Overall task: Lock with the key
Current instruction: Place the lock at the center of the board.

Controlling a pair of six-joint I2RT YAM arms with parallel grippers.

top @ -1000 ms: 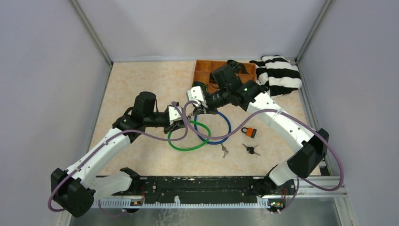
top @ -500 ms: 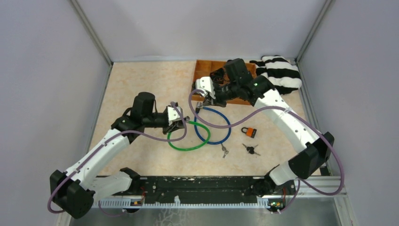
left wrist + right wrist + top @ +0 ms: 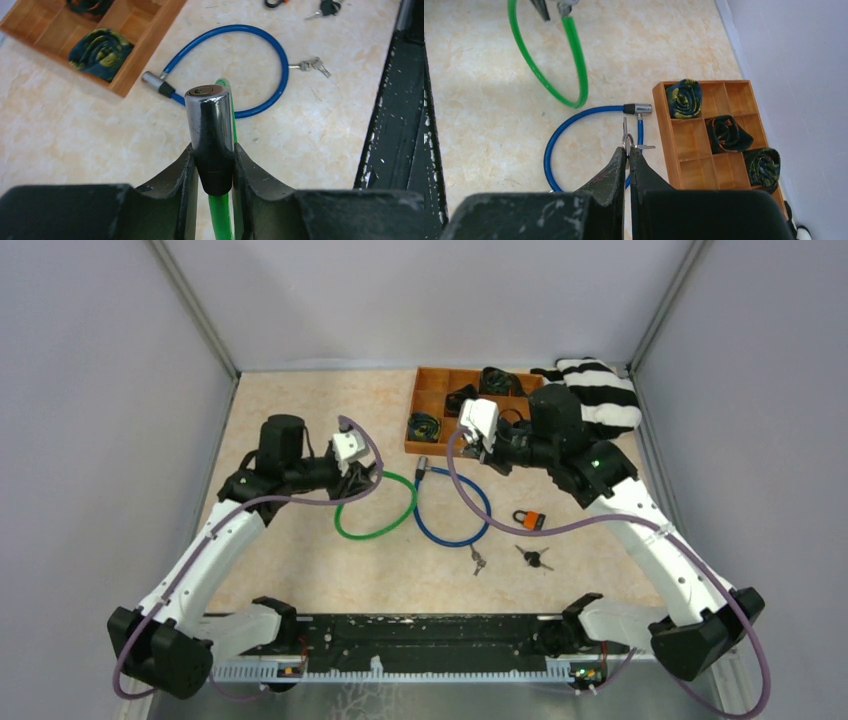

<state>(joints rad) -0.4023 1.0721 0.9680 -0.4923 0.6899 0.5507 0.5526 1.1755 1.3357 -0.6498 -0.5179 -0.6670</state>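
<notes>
here, your left claw (image 3: 212, 150) is clamped on the steel barrel (image 3: 210, 120) of the green cable lock (image 3: 220, 215), its long axis in line with the claw, keyhole pointing away over the desk (image 3: 75, 140). your right claw (image 3: 628, 152) is pinched together on the key ring (image 3: 627, 139) near the blue cable (image 3: 574, 117).

Nothing readable is showing anywhere. The chrome lock barrel (image 3: 209, 117), filling the middle of the left wrist view, is presenting a plain face with only a keyhole. The orange padlock (image 3: 531, 520), lying at about four o'clock in the top view, and the keys (image 3: 625, 125), hanging mid-frame in the right wrist view, are appearing too small to read.
</notes>
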